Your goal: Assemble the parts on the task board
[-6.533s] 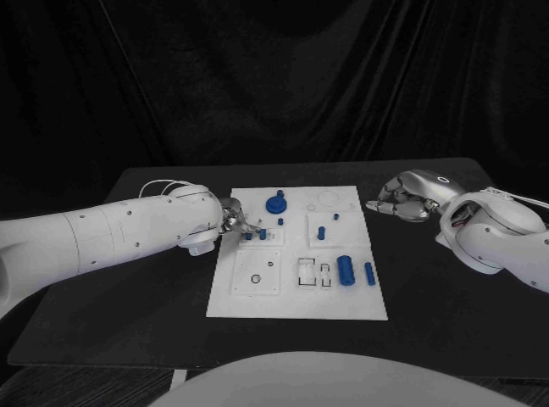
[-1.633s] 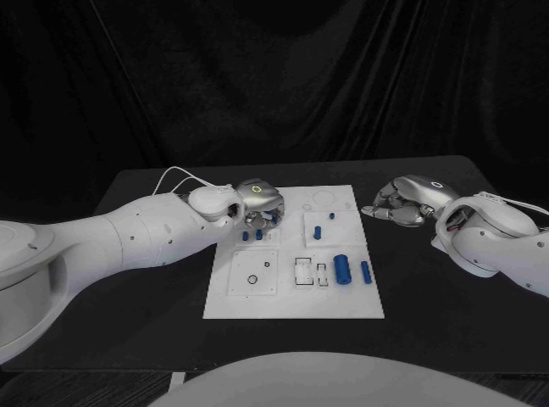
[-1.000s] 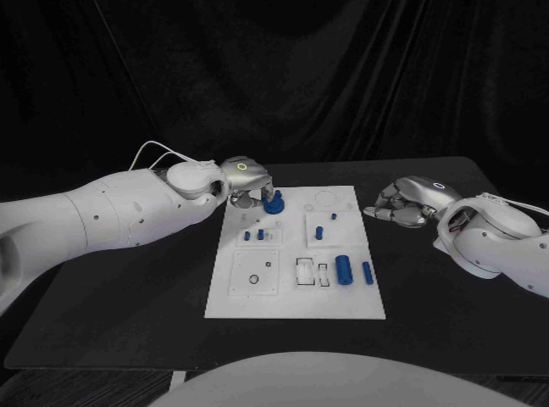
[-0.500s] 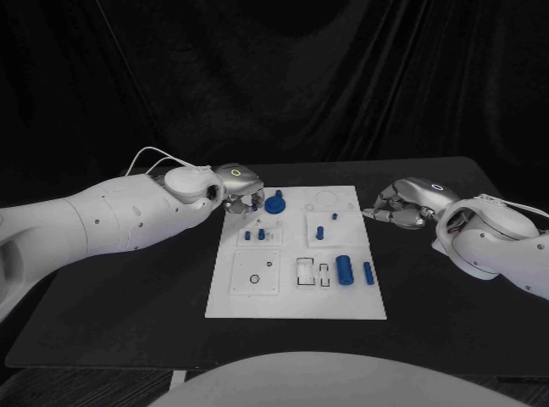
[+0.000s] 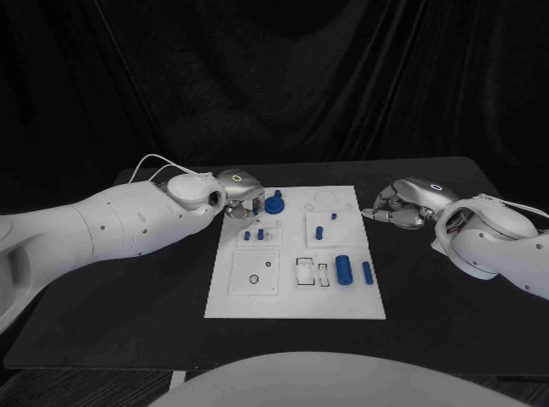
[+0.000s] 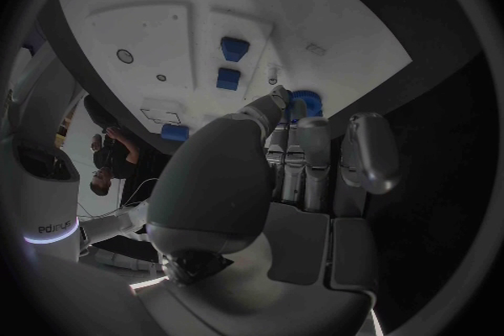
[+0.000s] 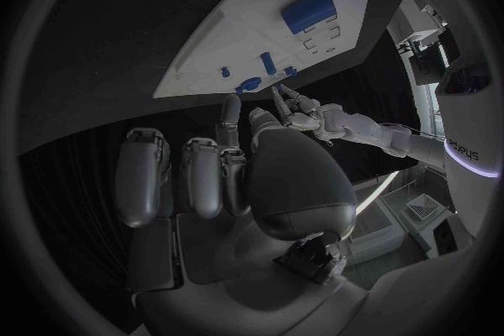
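left hand point(image 5: 241, 193) – fingers beside the round blue part point(image 5: 274, 203) on the task board's point(image 5: 296, 301) far left corner, holding a small blue peg | right hand point(image 5: 401, 202) – curled, holding nothing, parked above the counter point(image 5: 446, 314) beside the board, seemingly waiting

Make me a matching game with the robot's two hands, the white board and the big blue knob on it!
Things:
1. left hand
2. right hand
3. task board
4. big blue knob

Places:
A. middle of the black table
B. far left corner of the board
C. off the board's right edge
D. beside the knob

Pairs: 1-D, 2-C, 3-A, 4-B
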`<state>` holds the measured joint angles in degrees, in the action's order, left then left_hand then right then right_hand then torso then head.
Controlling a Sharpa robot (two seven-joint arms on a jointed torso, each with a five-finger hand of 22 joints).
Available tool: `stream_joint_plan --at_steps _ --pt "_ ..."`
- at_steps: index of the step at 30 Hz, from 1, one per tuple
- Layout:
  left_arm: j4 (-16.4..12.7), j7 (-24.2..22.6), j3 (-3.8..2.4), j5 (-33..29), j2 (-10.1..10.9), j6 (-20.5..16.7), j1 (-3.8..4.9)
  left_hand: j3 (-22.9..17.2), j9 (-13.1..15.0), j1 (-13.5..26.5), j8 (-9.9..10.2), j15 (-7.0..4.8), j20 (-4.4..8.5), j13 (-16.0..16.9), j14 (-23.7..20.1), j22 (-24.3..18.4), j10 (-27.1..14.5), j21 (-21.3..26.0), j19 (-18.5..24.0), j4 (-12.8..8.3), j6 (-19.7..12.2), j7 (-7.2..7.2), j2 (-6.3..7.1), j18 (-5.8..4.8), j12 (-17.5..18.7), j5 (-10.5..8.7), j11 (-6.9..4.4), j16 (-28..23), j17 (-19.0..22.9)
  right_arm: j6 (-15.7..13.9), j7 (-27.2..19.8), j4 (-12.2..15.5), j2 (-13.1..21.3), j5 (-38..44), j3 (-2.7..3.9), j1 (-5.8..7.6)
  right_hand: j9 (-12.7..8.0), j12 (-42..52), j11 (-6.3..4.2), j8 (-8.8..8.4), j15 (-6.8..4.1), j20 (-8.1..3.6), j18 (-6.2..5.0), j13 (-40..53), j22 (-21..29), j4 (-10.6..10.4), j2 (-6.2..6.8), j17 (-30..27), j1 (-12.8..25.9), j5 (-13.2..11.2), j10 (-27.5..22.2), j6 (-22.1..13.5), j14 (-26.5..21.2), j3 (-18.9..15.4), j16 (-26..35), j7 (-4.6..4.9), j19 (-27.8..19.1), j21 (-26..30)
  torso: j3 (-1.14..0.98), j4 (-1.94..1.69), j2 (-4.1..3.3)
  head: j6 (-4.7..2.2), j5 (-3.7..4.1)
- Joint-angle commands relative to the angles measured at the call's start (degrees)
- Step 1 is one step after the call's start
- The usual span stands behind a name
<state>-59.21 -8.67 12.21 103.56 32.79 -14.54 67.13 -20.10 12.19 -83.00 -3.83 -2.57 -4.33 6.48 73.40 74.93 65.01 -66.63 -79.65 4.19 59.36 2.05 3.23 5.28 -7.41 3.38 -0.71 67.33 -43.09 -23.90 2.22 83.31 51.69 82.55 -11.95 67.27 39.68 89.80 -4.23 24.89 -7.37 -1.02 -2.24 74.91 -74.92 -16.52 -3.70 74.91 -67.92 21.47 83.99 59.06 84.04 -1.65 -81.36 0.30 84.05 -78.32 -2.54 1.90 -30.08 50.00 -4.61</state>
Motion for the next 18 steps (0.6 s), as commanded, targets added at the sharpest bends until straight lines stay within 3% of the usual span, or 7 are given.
stream_joint_plan --at_steps 1,18 --pt "0.13 0.07 -0.06 0.10 -0.29 -1.57 -0.10 -0.07 -0.10 -0.14 0.17 0.03 -0.18 0.12 -0.36 8.67 0.66 0.24 0.38 0.20 -0.31 0.09 0.41 -0.53 0.28 -0.19 -0.04 -0.12 -0.08 0.06 0.03 -0.06 0.00 0.05 0.04 -0.18 -0.06 0.20 0.43 -0.38 0.36 0.48 -0.58 15.09 -11.30 0.02 -0.16 2.29 -0.29 -0.04 6.01 0.45 3.82 0.41 0.25 -0.08 1.80 0.16 0.00 0.01 0.00 0.00 -0.10" --pt "-0.23 0.07 -0.06 0.10 -0.16 -0.33 -0.47 0.00 -0.20 -0.09 0.09 0.02 -0.20 0.24 -0.56 8.59 1.08 0.58 0.52 0.24 -0.30 0.02 0.49 -0.47 0.16 -0.25 -0.11 -0.33 0.33 0.06 -0.04 -0.18 -0.15 0.05 0.04 -0.27 -0.08 0.20 0.41 -0.46 0.34 0.47 -0.60 15.09 -11.28 0.06 -0.18 2.28 -0.41 -0.02 6.01 0.48 3.81 0.48 0.25 -0.09 1.78 0.23 -0.02 0.01 -0.01 0.00 -0.20"
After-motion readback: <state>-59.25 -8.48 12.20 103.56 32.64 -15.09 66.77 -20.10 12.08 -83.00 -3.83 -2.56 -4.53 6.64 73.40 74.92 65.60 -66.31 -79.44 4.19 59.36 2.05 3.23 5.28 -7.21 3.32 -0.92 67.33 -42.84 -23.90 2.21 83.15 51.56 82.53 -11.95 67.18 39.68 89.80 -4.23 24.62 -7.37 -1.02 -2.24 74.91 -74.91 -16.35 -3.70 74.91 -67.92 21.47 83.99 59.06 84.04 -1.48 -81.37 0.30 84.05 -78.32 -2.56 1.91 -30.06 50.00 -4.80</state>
